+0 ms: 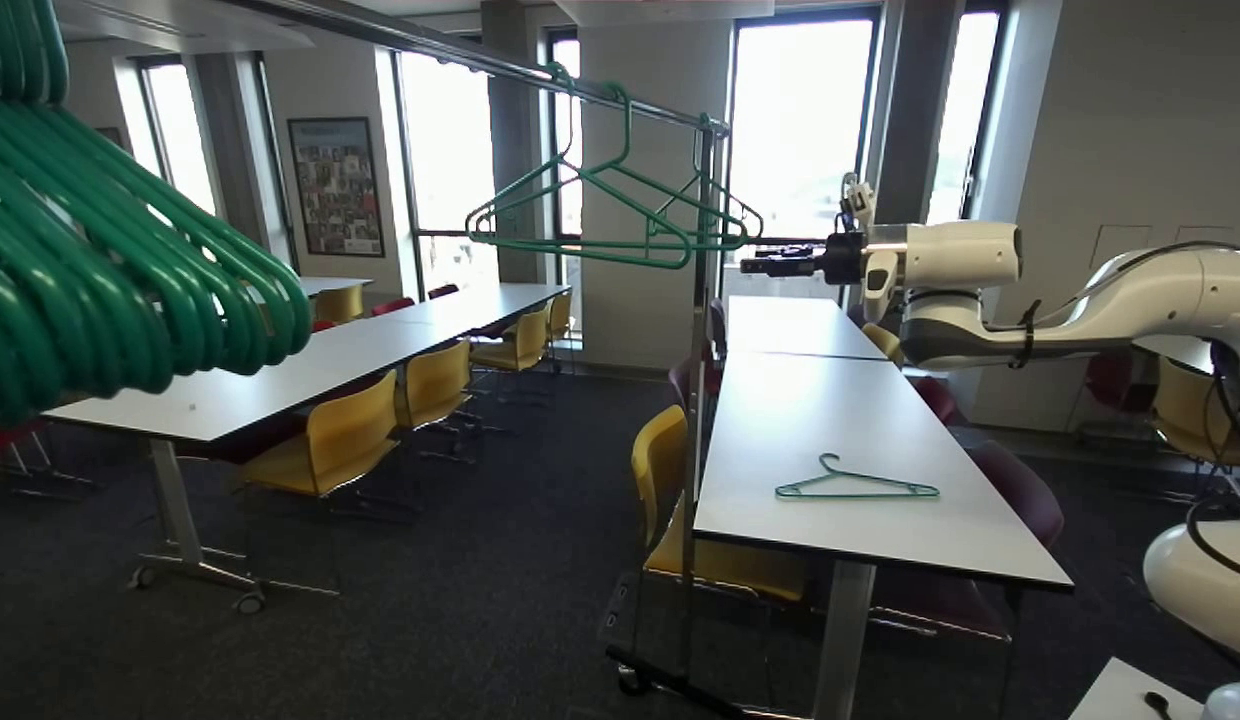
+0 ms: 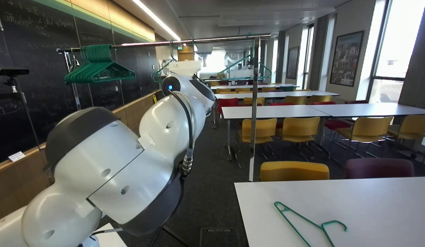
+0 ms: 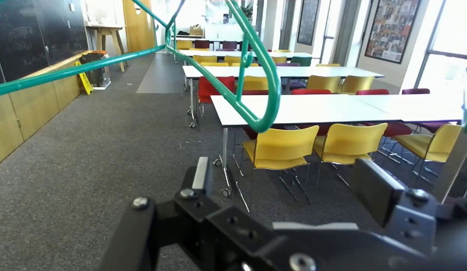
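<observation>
Standing spread with nothing pinched in it, the claw [image 3: 285, 180] sits clear of the nearest green hanger [image 3: 273, 88], which hangs from the metal rail [image 2: 219, 39] with its rounded end above the gap in the wrist view. The likeliest trouble is a glancing knock: supported only at its top, the hanger could swing or twist if brushed off-centre. Closing this low would probably miss it entirely. The upright post [image 3: 454, 165], near at the right of that view, looks a collision risk under any sideways drift.
</observation>
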Robot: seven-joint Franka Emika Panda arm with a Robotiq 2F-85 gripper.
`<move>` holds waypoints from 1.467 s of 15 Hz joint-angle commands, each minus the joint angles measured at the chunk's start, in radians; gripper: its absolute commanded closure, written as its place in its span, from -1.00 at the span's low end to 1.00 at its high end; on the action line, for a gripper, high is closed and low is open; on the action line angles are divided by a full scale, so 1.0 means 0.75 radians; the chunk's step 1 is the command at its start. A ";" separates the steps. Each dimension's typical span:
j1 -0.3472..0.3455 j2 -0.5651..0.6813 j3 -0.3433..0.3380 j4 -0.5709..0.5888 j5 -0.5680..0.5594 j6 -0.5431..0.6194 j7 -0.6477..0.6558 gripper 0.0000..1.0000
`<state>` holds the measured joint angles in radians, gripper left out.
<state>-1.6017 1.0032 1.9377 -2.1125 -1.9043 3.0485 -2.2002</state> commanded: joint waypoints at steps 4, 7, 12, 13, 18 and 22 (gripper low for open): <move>0.013 -0.182 -0.003 0.122 -0.022 0.057 0.056 -1.00; -0.005 -0.203 0.002 0.139 -0.020 0.064 0.063 -1.00; -0.010 -0.209 0.009 0.169 -0.015 0.090 0.067 -1.00; -0.011 -0.212 0.009 0.175 -0.015 0.102 0.068 -1.00; -0.005 -0.219 -0.003 0.194 -0.001 0.142 0.081 -0.47; -0.002 -0.222 -0.011 0.195 0.005 0.149 0.091 0.10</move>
<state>-1.5862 0.8982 1.9368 -2.0007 -1.9018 3.1066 -2.1925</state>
